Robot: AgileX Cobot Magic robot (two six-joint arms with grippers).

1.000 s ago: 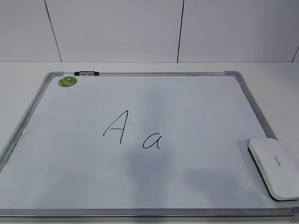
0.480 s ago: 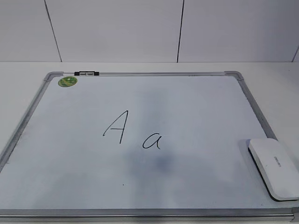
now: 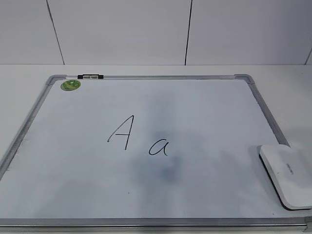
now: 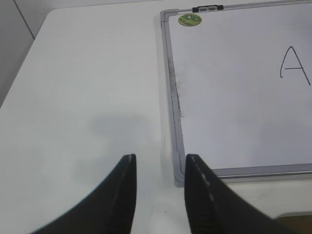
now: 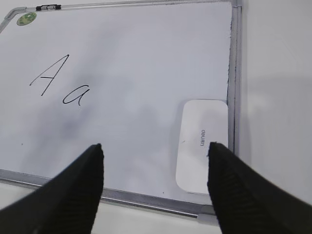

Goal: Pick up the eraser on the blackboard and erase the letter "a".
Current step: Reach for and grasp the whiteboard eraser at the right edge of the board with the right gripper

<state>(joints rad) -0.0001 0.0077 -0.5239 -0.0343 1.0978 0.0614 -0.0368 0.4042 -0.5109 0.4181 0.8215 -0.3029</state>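
The right gripper (image 5: 155, 151), jaws wide apart and empty, hangs above the white rounded eraser (image 5: 202, 145).

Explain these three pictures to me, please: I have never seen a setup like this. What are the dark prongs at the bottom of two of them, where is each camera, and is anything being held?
It is a robot with two arms. One camera looks down at a slant onto a table; there the whiteboard lies flat, bearing a capital A and a small letter "a". The white eraser rests on the board's right edge. No arm shows in this view.

The other two cameras sit on the wrists, so the dark prongs are gripper fingers. The left gripper hovers off the board's near left corner, jaws partly open and empty. The right gripper hangs above the board's near edge, jaws wide open and empty, with the eraser ahead of it.

Nothing is held yet.
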